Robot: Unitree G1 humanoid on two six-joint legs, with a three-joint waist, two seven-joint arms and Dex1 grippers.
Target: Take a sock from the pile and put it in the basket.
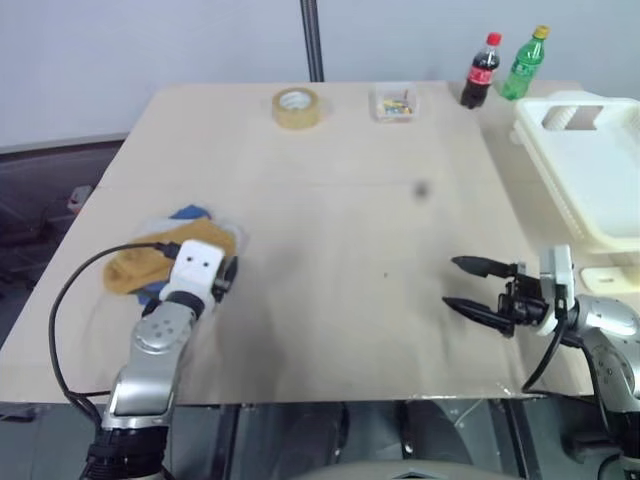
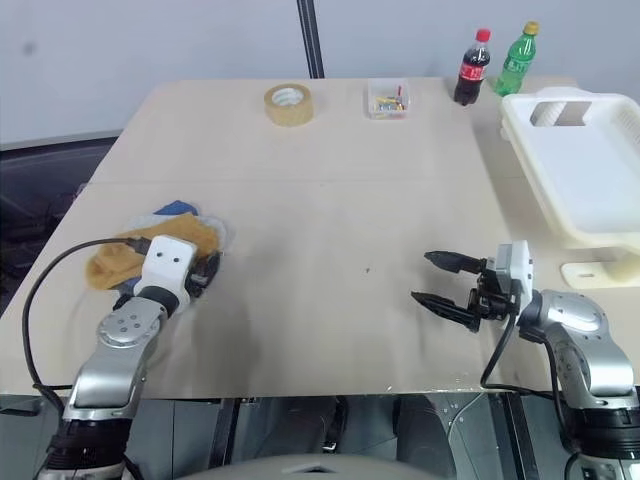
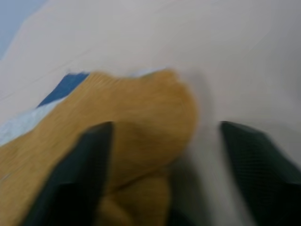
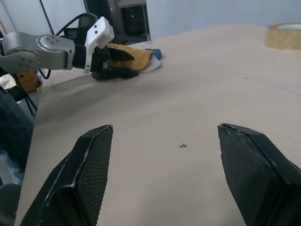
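Note:
The pile (image 1: 140, 262) of socks lies near the table's left edge, a mustard-yellow sock (image 3: 136, 122) on top with blue and light grey ones showing under it. My left gripper (image 3: 164, 155) is down on the pile, its fingers apart on either side of a lobe of the mustard sock, with a gap left at one finger. In the right wrist view the left gripper (image 4: 117, 63) shows one finger over the sock and one at its edge. My right gripper (image 1: 470, 285) hovers open and empty over bare table at the right. The cream-white basket (image 1: 548, 178) stands at the far right.
A tape roll (image 1: 297, 107), a small clear box (image 1: 395, 103), a cola bottle (image 1: 481, 72) and a green bottle (image 1: 524, 63) stand along the table's far edge. A small white object (image 1: 610, 278) lies just in front of the basket. A black cable loops beside my left arm.

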